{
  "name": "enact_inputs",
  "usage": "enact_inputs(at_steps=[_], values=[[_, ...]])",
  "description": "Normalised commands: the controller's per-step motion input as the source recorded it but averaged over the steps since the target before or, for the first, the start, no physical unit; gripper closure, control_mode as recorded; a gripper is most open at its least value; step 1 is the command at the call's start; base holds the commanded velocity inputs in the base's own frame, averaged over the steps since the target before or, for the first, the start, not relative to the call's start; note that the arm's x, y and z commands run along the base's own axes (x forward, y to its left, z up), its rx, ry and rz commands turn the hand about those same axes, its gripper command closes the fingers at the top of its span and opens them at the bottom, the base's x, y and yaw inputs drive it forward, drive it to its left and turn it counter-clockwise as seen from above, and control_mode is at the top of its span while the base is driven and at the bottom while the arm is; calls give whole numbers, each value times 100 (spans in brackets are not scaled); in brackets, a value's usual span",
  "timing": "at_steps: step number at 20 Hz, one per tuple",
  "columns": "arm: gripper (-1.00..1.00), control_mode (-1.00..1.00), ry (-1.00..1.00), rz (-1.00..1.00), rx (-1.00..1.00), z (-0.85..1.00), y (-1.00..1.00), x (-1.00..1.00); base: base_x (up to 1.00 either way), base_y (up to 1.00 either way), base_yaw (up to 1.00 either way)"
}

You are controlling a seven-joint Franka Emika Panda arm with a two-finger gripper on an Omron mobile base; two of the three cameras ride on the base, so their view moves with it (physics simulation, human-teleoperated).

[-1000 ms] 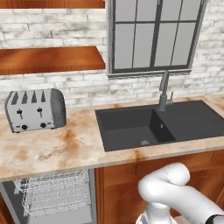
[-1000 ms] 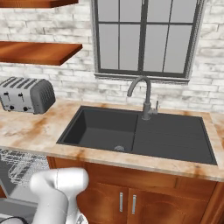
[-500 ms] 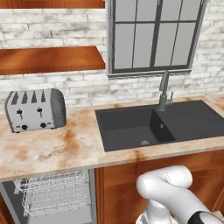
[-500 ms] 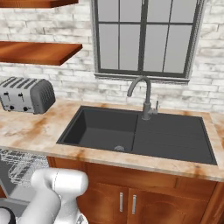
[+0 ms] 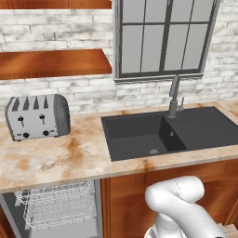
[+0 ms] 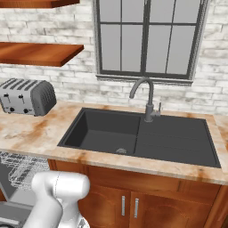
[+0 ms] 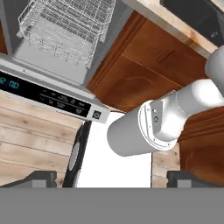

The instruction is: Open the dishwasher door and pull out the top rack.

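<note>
Two steps of the job look done from where I am. My hand [image 7: 111,179] has its fingertips [image 7: 39,178] spread wide apart with nothing between them, so I hold nothing. The dishwasher door [image 7: 48,94] lies dropped flat, its black control strip running from nine o'clock toward the centre of the hand view, which is why the cavity stands exposed. The top rack [image 7: 65,28] sits at eleven o'clock in that view, and its white wire basket juts forward from under the counter [image 5: 60,160]. In the left base view the top rack [image 5: 56,204] shows at seven o'clock, below the toaster [image 5: 37,116]. I judge my hand is spread and clear because the rack needs no more pulling.
</note>
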Motion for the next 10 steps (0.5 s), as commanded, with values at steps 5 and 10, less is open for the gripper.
enact_inputs(at_steps=[5,10], values=[[-100,-100,1,-20,18,0,-40,83,0,0,0],[-100,-100,0,-3,22,-75,2,50,0,0,0]])
